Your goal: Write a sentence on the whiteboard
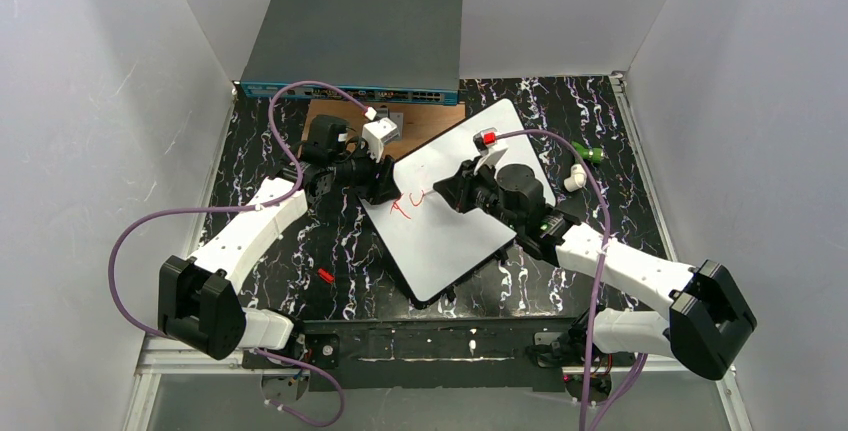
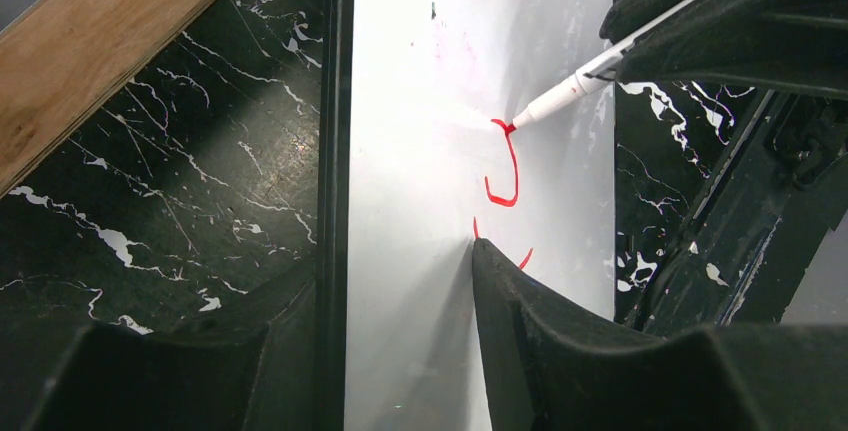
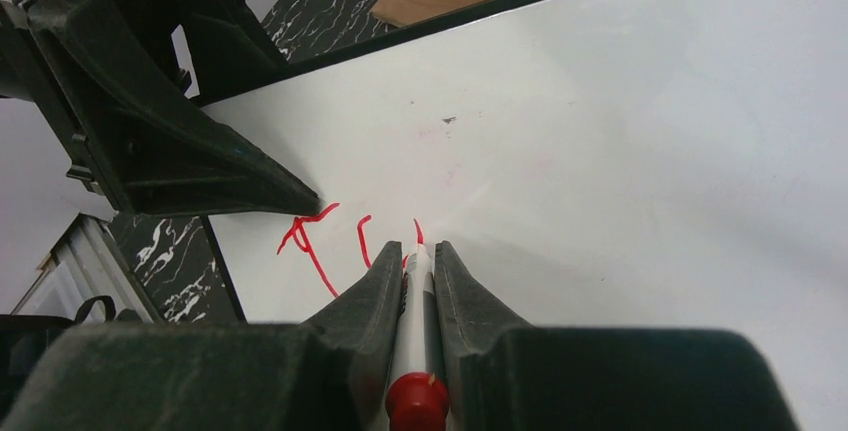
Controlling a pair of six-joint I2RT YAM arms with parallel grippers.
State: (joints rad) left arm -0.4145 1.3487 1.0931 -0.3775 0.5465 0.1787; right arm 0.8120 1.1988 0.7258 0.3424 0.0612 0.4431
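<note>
Mid-table, the whiteboard [image 1: 450, 221] sat raised and skewed, long axis running 2 to 8 o'clock in the top view, with the wooden plate [image 1: 335, 116] off its 11 o'clock corner. Left gripper [image 2: 390, 271] sat at the board's 9 o'clock edge with its jaws apart, straddling the black rim: one fingertip [image 2: 500, 281] was down on the white face and the other was behind the board. It looked like a pinch, not a pin-down. Right gripper [image 3: 415, 249] was clamped on the marker [image 2: 560, 101], red cap end toward the wrist, nib touching the board at the top of a hooked stroke. Only a few red strokes [image 1: 408, 203] were down, bunched by the left fingertip, and the rest of the face was blank. My read: writing step, early, on the second character and far from a full sentence. Next move called for light, steady nib pressure, finishing the stroke, then stepping toward 3 o'clock into the bare white. Left gripper needed to hold the board so it didn't slide.
</note>
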